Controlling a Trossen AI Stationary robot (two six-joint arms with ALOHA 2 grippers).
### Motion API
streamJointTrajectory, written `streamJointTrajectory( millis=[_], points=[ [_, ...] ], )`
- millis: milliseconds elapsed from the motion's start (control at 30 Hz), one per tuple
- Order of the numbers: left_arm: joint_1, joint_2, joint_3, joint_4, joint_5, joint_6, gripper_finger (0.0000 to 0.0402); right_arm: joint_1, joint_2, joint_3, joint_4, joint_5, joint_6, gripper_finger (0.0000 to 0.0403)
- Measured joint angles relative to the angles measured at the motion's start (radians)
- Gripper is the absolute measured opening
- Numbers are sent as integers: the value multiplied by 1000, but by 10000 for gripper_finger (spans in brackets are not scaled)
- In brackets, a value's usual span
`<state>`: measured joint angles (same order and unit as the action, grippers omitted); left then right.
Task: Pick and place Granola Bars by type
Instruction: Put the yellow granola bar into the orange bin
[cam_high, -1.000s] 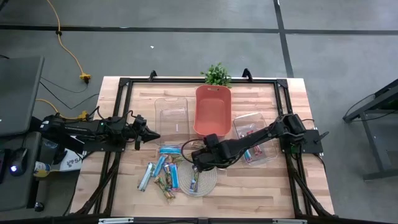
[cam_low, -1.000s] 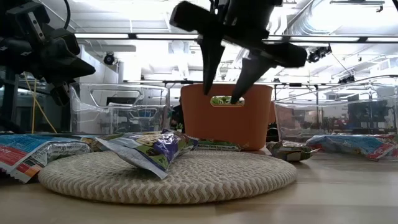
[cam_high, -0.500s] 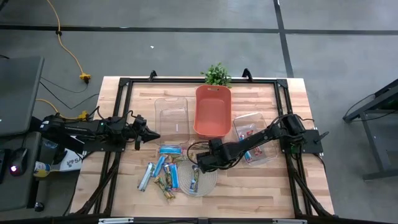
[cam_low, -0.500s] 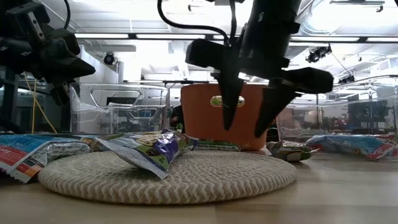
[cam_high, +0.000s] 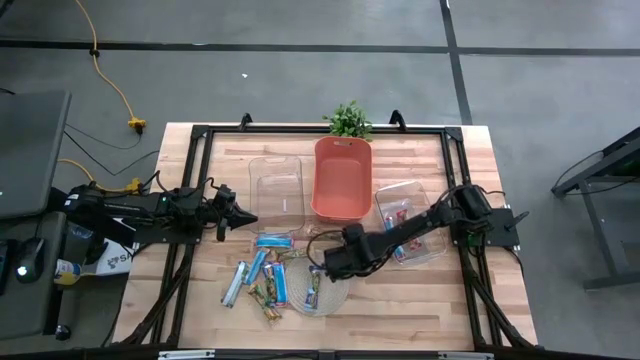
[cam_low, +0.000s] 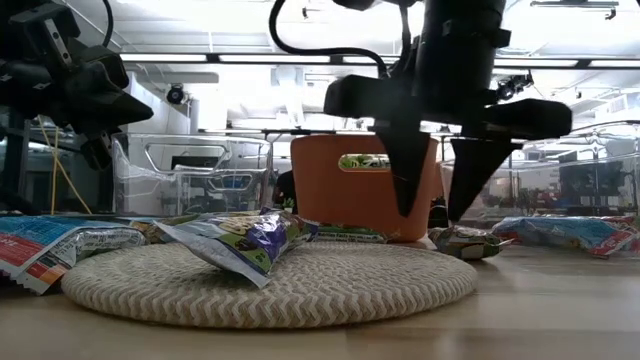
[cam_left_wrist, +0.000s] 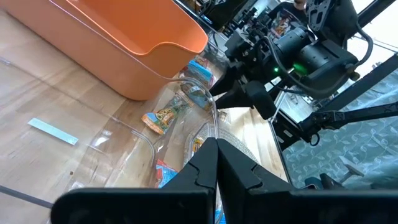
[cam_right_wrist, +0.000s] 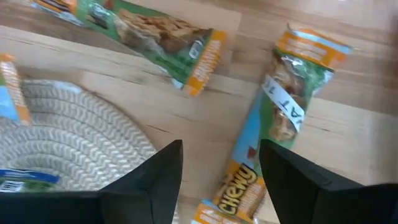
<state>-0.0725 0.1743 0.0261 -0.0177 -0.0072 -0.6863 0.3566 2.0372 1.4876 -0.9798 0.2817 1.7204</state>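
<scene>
Several wrapped granola bars (cam_high: 262, 270) lie flat on the wood to the left of the round woven mat (cam_high: 335, 297), and one bar (cam_high: 315, 287) lies on the mat itself. My right gripper (cam_high: 328, 267) is open and hangs low over the mat's far edge, fingers pointing down. In the right wrist view it (cam_right_wrist: 221, 148) straddles a green-and-orange "Chewy" bar (cam_right_wrist: 273, 118) lying flat on the table, without touching it. A second green bar (cam_right_wrist: 155, 28) lies nearby. My left gripper (cam_high: 244, 217) is shut and waits above the table's left side.
An orange bin (cam_high: 342, 178) stands at the far middle, with a clear bin (cam_high: 275, 188) to its left. Another clear bin (cam_high: 410, 225) to its right holds a few bars. A small plant (cam_high: 349, 120) sits at the far edge. Bare wood lies near the table's front right.
My right gripper has moved toward the table's right and come down, from above the mat to just past its far right rim, staying open. No bar has moved.
</scene>
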Motion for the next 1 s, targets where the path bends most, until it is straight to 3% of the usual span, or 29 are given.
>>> streamJointTrajectory(
  millis=[433, 767, 1000],
  points=[
    [0, 0, 0, 0, 0, 0, 1, 3, -2, 0, 131, 31, -86, 197],
    [0, 0, 0, 0, 0, 0, 1, 4, -4, -79, 232, 6, -58, 197],
    [0, 0, 0, 0, 0, 0, 1, 3, -8, -79, 214, 15, -68, 197]
  ],
)
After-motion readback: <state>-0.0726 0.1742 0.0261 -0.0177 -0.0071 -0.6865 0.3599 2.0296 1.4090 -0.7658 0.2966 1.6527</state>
